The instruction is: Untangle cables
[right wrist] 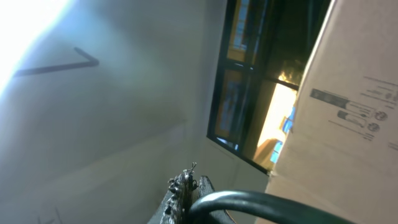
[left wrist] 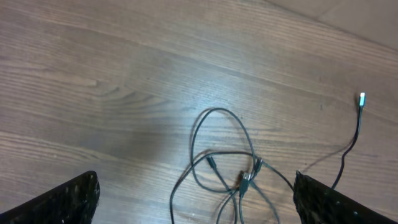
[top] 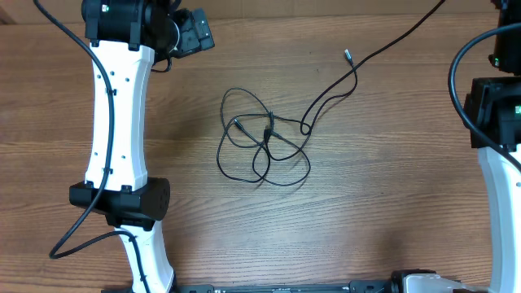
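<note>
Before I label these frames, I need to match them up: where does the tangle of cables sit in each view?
Overhead: the tangle of cables lies on the wooden table near the picture's centre.
Left wrist: lower centre, running off the bottom edge.
Right wrist: not in it; this camera faces away, toward a cardboard box.
Shared landmark: the loose plug end, up and right of the tangle in both table views.

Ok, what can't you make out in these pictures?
- Overhead: the crossings in the cables are too small to tell which strand lies on top.
- Overhead: one cable runs off the top edge, far end unseen.
- Left wrist: the bottom edge cuts off the tangle's lower loops.
- Right wrist: faces a wall and a cardboard box, not the cables.
</note>
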### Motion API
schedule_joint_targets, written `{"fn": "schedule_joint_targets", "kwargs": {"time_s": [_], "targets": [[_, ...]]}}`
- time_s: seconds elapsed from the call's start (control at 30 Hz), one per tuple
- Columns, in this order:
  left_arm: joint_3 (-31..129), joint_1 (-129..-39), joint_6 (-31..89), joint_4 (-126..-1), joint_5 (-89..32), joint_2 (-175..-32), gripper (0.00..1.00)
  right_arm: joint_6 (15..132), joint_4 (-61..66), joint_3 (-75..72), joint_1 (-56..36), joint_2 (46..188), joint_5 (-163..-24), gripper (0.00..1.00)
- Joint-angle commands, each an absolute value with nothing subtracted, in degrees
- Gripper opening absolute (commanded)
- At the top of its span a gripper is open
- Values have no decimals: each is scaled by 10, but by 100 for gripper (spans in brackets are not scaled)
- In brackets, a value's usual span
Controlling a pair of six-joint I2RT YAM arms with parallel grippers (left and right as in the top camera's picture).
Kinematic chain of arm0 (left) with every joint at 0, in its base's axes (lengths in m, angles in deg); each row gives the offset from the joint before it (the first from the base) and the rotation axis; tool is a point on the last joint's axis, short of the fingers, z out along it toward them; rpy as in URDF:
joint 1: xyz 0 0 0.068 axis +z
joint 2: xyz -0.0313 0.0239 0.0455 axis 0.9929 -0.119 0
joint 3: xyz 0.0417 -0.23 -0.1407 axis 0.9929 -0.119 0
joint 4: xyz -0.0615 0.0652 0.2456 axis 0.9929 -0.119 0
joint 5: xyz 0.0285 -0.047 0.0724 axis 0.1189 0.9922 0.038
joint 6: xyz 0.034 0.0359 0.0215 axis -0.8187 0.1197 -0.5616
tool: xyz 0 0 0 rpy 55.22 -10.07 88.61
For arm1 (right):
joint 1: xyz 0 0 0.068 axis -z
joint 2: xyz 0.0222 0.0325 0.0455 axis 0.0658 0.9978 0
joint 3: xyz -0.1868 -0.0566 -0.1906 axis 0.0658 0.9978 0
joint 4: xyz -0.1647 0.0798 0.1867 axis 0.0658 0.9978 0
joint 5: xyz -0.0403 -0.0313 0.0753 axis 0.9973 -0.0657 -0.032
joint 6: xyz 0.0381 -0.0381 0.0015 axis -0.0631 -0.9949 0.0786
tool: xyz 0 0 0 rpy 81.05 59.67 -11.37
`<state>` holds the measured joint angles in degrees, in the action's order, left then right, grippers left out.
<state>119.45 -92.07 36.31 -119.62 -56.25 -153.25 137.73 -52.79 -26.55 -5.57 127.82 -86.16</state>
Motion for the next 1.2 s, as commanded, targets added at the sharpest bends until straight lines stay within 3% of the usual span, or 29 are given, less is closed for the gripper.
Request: {"fn": "schedule_joint_targets", "kwargs": {"time_s": [0.0,0.23,0.63,0.73,0.83,0.9,1.17], "targets": [[1195,-918,350,-1207,-537,-1536,100,1356,-527,-277,-52,1277,-873,4],[1192,-941,14,-1242,-350,-1544,100,1329,-510,-277,-51,1277,-873,4],[1192,-1050,-224,-1259,-337,-1625,99,1329,-497,-277,-51,1283,-873,4],[1192,-1072,-307,-1259,-298,-1652,81,1329,-496,-277,-48,1283,-874,4],[1192,-1084,-380,-1259,-220,-1660,86,1329,-496,-277,-40,1283,-877,4],[1192,-1086,-407,-1256,-186,-1661,100,1329,-496,-277,-31,1283,-884,4],[1191,-1092,-394,-1216,-182,-1670,99,1329,-490,-277,-5,1283,-906,4]]}}
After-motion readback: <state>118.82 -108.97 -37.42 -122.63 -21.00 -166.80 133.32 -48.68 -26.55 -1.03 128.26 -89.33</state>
